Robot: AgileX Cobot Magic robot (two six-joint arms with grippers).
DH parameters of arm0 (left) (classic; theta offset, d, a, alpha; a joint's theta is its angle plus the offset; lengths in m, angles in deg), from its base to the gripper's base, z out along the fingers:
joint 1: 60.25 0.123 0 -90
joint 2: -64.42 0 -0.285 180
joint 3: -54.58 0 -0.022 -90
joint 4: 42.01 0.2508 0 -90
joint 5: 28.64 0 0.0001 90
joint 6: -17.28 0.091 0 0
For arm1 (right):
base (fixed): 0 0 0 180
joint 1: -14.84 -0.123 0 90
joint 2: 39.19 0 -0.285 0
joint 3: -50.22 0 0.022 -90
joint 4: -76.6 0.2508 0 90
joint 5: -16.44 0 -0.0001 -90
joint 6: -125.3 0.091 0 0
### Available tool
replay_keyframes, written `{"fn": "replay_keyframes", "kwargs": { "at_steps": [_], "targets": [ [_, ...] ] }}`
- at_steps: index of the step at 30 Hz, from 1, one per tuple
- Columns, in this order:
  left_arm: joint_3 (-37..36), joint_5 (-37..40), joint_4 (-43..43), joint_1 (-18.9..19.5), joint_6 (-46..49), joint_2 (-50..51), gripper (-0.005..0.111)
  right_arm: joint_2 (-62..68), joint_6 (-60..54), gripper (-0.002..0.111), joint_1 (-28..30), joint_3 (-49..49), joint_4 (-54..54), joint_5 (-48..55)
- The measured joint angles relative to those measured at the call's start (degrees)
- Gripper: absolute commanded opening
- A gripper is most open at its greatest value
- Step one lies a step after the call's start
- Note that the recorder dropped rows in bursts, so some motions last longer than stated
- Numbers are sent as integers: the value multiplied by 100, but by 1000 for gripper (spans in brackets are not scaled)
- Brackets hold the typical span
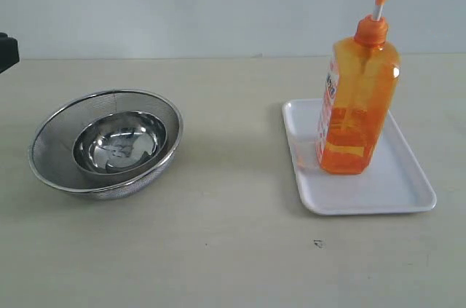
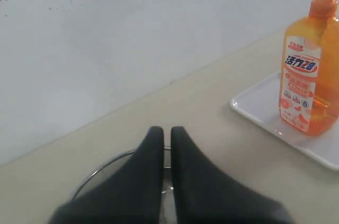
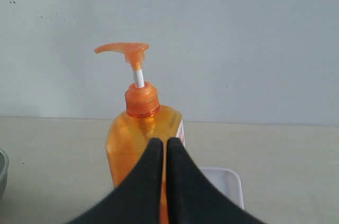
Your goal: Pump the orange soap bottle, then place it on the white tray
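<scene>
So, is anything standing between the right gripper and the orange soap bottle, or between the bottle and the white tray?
Nothing visible. The right gripper, shut, faces the orange soap bottle directly. The bottle already stands upright on the white tray; the steel strainer bowl sits well off to the side.

The orange soap bottle (image 2: 324, 81) carries a front label (image 2: 300, 83) reading "活力28" in blue. Smaller print beneath it is illegible.

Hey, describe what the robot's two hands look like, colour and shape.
The left hand and the right hand look alike: each has two smooth matte black fingers, broad at the base and tapering to rounded tips. No cables, markings or labels show on either in the wrist views.
</scene>
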Motion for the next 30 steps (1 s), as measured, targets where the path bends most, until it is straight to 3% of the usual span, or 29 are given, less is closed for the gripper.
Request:
{"fn": "replay_keyframes", "kwargs": {
  "at_steps": [13, 19, 24, 30],
  "targets": [
    [0, 0, 0, 0, 0, 0, 5, -1015, 11, 0, -160, 21, 0, 26],
    [0, 0, 0, 0, 0, 0, 5, -1858, -3, 0, -145, 21, 0, 974],
    [0, 0, 0, 0, 0, 0, 5, -2488, 44, 0, 171, 21, 0, 1986],
    [0, 0, 0, 0, 0, 0, 5, -3104, 301, 0, 757, 21, 10, 2293]
  ]
}}
